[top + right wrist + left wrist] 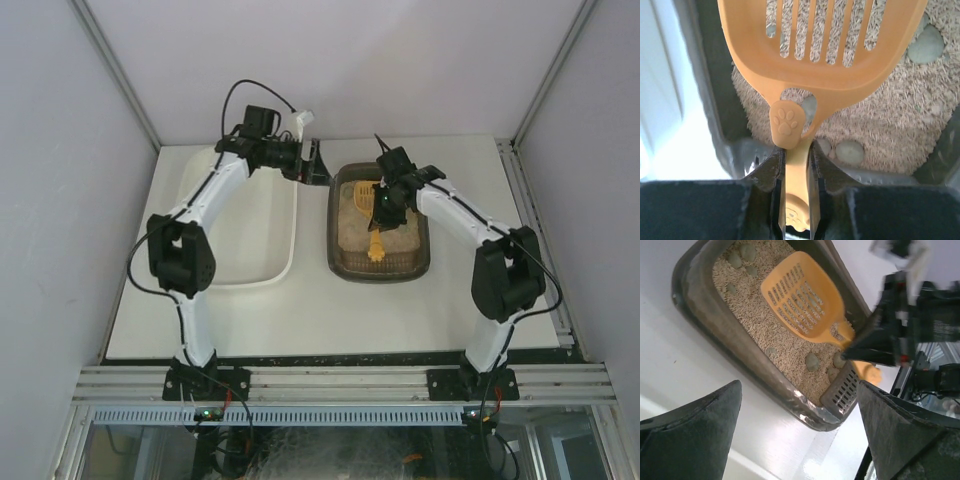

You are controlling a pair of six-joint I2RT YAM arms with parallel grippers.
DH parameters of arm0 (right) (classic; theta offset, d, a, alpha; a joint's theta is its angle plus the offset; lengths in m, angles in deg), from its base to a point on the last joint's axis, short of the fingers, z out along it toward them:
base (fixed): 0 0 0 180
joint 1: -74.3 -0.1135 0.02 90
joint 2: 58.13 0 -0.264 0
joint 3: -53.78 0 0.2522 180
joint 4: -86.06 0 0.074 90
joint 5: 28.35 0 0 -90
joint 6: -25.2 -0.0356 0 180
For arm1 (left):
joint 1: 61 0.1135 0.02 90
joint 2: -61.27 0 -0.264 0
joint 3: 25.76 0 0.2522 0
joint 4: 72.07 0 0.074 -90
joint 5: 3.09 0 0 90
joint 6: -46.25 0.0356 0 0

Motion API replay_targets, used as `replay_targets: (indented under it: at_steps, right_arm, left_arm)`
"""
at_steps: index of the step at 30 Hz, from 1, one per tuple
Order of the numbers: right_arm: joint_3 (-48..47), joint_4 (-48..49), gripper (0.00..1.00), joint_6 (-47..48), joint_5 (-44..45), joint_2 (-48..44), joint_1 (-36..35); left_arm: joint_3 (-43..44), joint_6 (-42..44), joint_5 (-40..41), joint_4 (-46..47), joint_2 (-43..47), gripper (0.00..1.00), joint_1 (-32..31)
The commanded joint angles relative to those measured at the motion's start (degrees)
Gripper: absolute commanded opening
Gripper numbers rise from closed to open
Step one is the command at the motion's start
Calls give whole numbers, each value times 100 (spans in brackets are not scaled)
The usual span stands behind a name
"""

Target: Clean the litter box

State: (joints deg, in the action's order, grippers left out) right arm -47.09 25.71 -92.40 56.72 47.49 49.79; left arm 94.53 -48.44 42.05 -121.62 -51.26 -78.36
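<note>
One litter box directly beneath right gripper, orange scoop clamped

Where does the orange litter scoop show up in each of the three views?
Top external: orange scoop right of centre, inside the litter box, partly hidden by the right tool.
Left wrist: scoop at upper centre, handle pointing lower right.
Right wrist: scoop fills top and centre, handle clamped at the bottom.
Shared landmark: the litter box's dark rim.
</note>
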Motion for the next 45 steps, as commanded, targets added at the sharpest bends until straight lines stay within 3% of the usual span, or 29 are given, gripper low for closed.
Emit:
replay_targets:
  at_steps: [1,10,16,23,25,28,33,36,37,39,41,45]
  right_arm:
    - [101,-231,0,174,-230,-836,-79]
    - [186,-207,0,62,-262,-1294,-386]
    - [127,-78,0,20,-456,-1255,-572]
    - [133,-9,0,-17,-532,-1290,-647]
    - [149,14,0,-22,-500,-1316,-643]
    - [207,119,0,-68,-476,-1384,-645]
    - [265,294,0,-114,-466,-1484,-643]
    - [304,321,0,-98,-503,-1515,-638]
    - [342,347,6,-95,-568,-1533,-623]
    - [672,689,42,-208,-821,-1680,-574]
    - [1287,1297,64,-429,-1267,-1998,-457]
    - [2655,2660,71,-988,-2112,-2654,-87]
  left_arm:
    - [1079,324,80,-705,-627,100,-373]
    - [2032,9,529,-683,-1404,100,-644]
    - [1948,-269,400,-404,-1441,96,-654]
    - [1620,-797,-347,-52,-1389,59,-662]
    - [1623,-854,-618,-86,-1405,33,-654]
    - [1614,-834,-863,-199,-1423,12,-646]
    - [1702,-510,-1226,-684,-1513,8,-637]
    - [1796,-182,-1073,-1069,-1549,0,-632]
    - [1766,-156,-1064,-1084,-1529,0,-616]
    - [1545,-364,-1118,-811,-1401,0,-551]
    - [1032,-887,-1222,-68,-1131,0,-450]
    - [327,-1950,-1331,1257,-714,0,-266]
